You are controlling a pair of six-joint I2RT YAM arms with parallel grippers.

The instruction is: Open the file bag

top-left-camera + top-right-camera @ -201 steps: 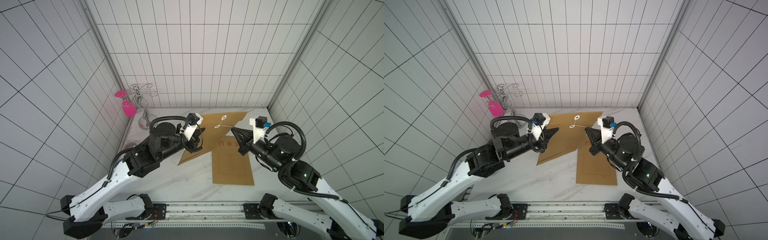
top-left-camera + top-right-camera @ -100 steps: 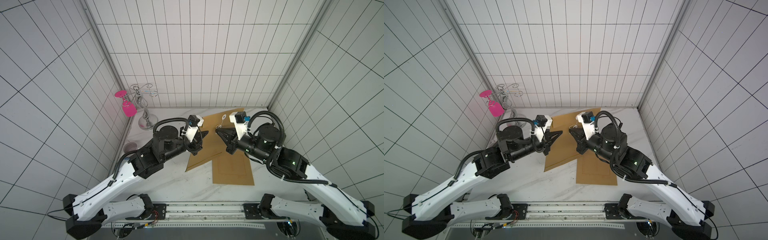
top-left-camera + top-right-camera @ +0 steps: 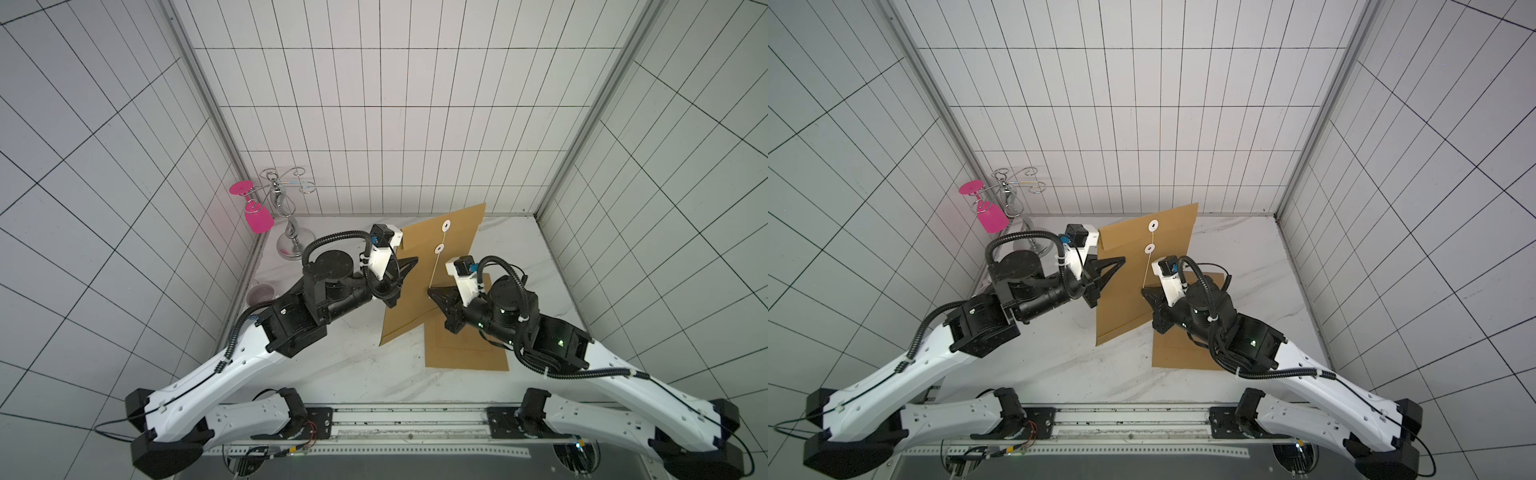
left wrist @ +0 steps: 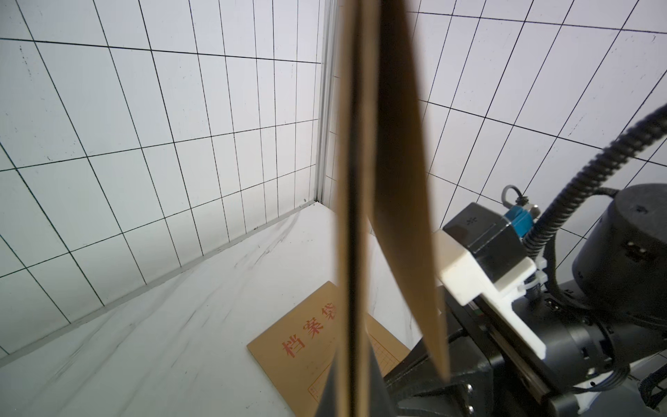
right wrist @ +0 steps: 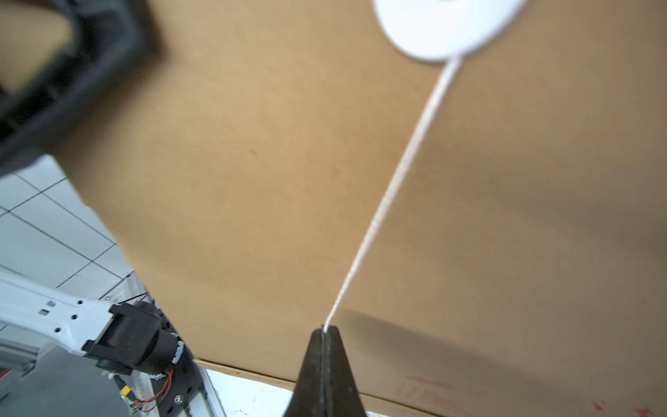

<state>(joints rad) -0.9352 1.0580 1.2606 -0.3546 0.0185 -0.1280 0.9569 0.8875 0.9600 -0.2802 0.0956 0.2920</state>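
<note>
Between the closed right fingers [image 5: 325, 343], the thin white closure string [image 5: 389, 187] is pinched and runs taut to the lower white disc [image 3: 439, 249]. Shut left fingers [image 3: 411, 262] clamp the brown kraft file bag [image 3: 405, 316] by its edge, raised above the far middle of the counter [image 3: 353, 365]. String caught, flap [image 3: 461, 220] looks shut; unwinding and lifting it remain.

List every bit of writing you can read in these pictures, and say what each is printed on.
"档案袋": large red characters on the flat file bag, left wrist view.
Red form grid under those characters: too small to read.
Red print at the edge of the right wrist view: blurred, unreadable.
Raised file bag: no writing on the side shown in both top views.
</note>
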